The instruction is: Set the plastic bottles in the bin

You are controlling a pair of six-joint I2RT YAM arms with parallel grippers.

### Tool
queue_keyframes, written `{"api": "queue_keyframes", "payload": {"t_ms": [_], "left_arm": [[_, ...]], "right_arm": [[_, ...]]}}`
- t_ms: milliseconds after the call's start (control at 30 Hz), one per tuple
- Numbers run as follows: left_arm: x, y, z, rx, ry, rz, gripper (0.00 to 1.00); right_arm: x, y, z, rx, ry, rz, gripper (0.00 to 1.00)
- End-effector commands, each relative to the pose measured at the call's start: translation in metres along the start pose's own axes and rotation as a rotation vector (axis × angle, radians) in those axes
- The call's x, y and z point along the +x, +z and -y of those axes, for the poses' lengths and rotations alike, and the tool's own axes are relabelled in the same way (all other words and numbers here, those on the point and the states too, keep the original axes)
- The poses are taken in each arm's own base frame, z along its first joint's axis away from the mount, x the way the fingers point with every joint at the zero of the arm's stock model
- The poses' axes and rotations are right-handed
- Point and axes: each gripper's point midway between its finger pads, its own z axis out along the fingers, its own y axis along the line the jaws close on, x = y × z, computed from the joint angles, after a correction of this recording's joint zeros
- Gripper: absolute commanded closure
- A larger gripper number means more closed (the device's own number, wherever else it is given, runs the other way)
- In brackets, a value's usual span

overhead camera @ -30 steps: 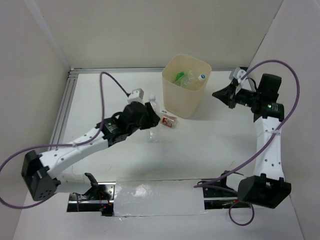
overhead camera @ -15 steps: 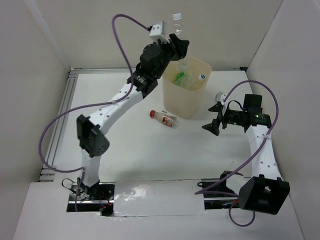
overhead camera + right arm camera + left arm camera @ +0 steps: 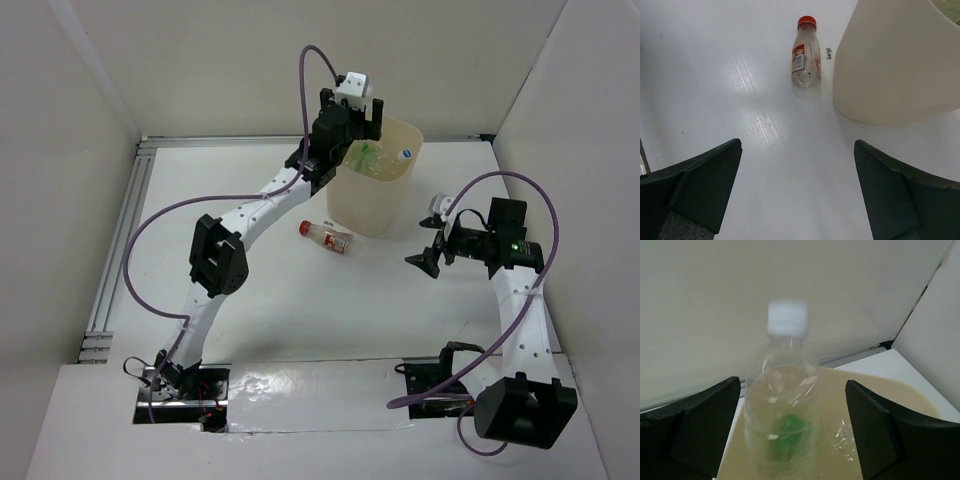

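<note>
The cream bin [image 3: 375, 200] stands at the back middle of the table, with a green bottle [image 3: 362, 155] and a blue-capped one [image 3: 404, 155] showing inside. My left gripper [image 3: 352, 125] hovers over the bin's left rim, open. In the left wrist view a blurred clear bottle [image 3: 782, 405] with a white cap sits loose between the wide jaws of that gripper [image 3: 792, 384], above the bin [image 3: 900, 392]. A red-capped bottle [image 3: 327, 236] lies on the table left of the bin. My right gripper [image 3: 425, 245] hangs open and empty to the bin's right, facing that bottle [image 3: 806, 52].
White walls close in the table at the back and both sides. A metal rail [image 3: 115, 250] runs along the left edge. A small dark speck [image 3: 828, 50] lies on the table between the red-capped bottle and the bin [image 3: 895, 65].
My left gripper, which held the clear bottle lower down left of the bin, has risen over the bin's rim and opened, letting the bottle go. The right arm has come down and opened its gripper.
</note>
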Motion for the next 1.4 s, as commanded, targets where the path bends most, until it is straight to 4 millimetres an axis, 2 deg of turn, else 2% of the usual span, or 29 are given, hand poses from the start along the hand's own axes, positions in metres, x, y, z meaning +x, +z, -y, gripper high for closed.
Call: {"api": "queue_keyframes", "payload": {"t_ms": [0, 67, 100, 200, 233, 267, 300, 333, 400, 433, 467, 533, 567, 600, 633, 667, 700, 767, 800, 833, 867, 900, 933, 1000, 1067, 1100, 1267, 1300, 1367], "left_arm": [[-0.033, -0.006, 0.007, 0.019, 0.036, 0.091, 0.0], [-0.052, -0.013, 0.011, 0.05, 0.038, 0.117, 0.0], [-0.052, -0.014, 0.017, 0.06, 0.037, 0.116, 0.0], [-0.093, -0.033, 0.033, 0.088, 0.036, 0.179, 0.0], [-0.1, -0.042, 0.041, 0.091, 0.041, 0.186, 0.0], [-0.106, -0.05, 0.044, 0.086, 0.045, 0.19, 0.0], [-0.156, -0.088, 0.043, 0.08, 0.029, 0.259, 0.0], [-0.126, -0.085, 0.046, 0.076, 0.048, 0.202, 0.0], [-0.138, -0.116, 0.04, 0.069, 0.036, 0.213, 0.0], [-0.183, -0.157, 0.026, 0.051, -0.001, 0.281, 0.0], [-0.144, -0.169, 0.015, 0.038, 0.018, 0.2, 0.0], [-0.136, -0.206, -0.008, 0.006, -0.017, 0.158, 0.0], [-0.13, -0.24, -0.035, -0.042, -0.058, 0.139, 0.0], [-0.119, -0.257, -0.05, -0.074, -0.071, 0.109, 0.0], [-0.101, -0.274, -0.063, -0.098, -0.063, 0.054, 0.0], [-0.065, -0.289, -0.082, -0.158, -0.065, -0.012, 0.0], [-0.078, -0.318, -0.096, -0.171, -0.11, 0.024, 0.0], [-0.053, -0.345, -0.118, -0.233, -0.155, -0.019, 0.0], [-0.029, -0.357, -0.126, -0.254, -0.161, -0.061, 0.0], [-0.033, -0.374, -0.132, -0.252, -0.205, -0.043, 0.0], [-0.026, -0.383, -0.137, -0.269, -0.225, -0.055, 0.0], [-0.003, -0.393, -0.141, -0.289, -0.252, -0.111, 0.0], [-0.004, -0.404, -0.145, -0.288, -0.293, -0.098, 0.0], [0.019, -0.416, -0.15, -0.309, -0.331, -0.141, 0.0], [0.024, -0.427, -0.152, -0.299, -0.376, -0.134, 0.0], [0.03, -0.428, -0.151, -0.291, -0.385, -0.14, 0.0], [0.035, -0.437, -0.157, -0.308, -0.372, -0.159, 0.0], [0.031, -0.437, -0.156, -0.305, -0.377, -0.151, 0.0], [0.033, -0.436, -0.156, -0.307, -0.363, -0.16, 0.0]], "right_arm": [[-0.002, 0.006, 0.006, -0.008, -0.03, 0.01, 0.0], [-0.008, 0.007, 0.006, -0.02, -0.047, 0.013, 0.0], [-0.004, 0.01, 0.003, -0.044, -0.043, 0.006, 0.0], [-0.007, 0.027, -0.009, -0.126, -0.189, 0.001, 0.0], [-0.005, 0.038, -0.017, -0.157, -0.229, -0.018, 0.0], [-0.004, 0.048, -0.014, -0.149, -0.287, -0.013, 0.0], [-0.011, 0.061, -0.016, -0.14, -0.371, -0.014, 0.0], [-0.011, 0.067, -0.023, -0.155, -0.393, -0.032, 0.0], [-0.02, 0.086, -0.023, -0.124, -0.495, -0.029, 0.04], [-0.017, 0.092, -0.015, -0.051, -0.507, -0.095, 0.1], [-0.024, 0.11, -0.036, -0.087, -0.549, -0.088, 0.14], [-0.036, 0.129, -0.041, -0.036, -0.586, -0.087, 0.18], [-0.03, 0.144, -0.053, -0.033, -0.556, -0.13, 0.2], [-0.044, 0.151, -0.051, -0.011, -0.554, -0.109, 0.2], [-0.047, 0.159, -0.052, -0.001, -0.536, -0.104, 0.2], [-0.04, 0.171, -0.056, 0.012, -0.482, -0.135, 0.19], [-0.049, 0.179, -0.052, 0.033, -0.481, -0.123, 0.18], [-0.041, 0.191, -0.045, 0.071, -0.445, -0.182, 0.16], [-0.025, 0.207, -0.047, 0.056, -0.425, -0.236, 0.16], [-0.03, 0.214, -0.041, 0.075, -0.403, -0.253, 0.15], [-0.023, 0.22, -0.035, 0.097, -0.386, -0.292, 0.15], [-0.01, 0.231, -0.029, 0.107, -0.367, -0.33, 0.15], [-0.012, 0.236, -0.024, 0.126, -0.369, -0.332, 0.15], [0.005, 0.247, -0.02, 0.12, -0.372, -0.38, 0.13], [0.009, 0.255, -0.017, 0.118, -0.362, -0.408, 0.13], [0.026, 0.261, -0.014, 0.114, -0.353, -0.458, 0.13], [0.062, 0.269, -0.013, 0.083, -0.34, -0.575, 0.13], [0.074, 0.271, -0.014, 0.066, -0.32, -0.605, 0.16], [0.084, 0.27, -0.017, 0.023, -0.3, -0.65, 0.19]]}}
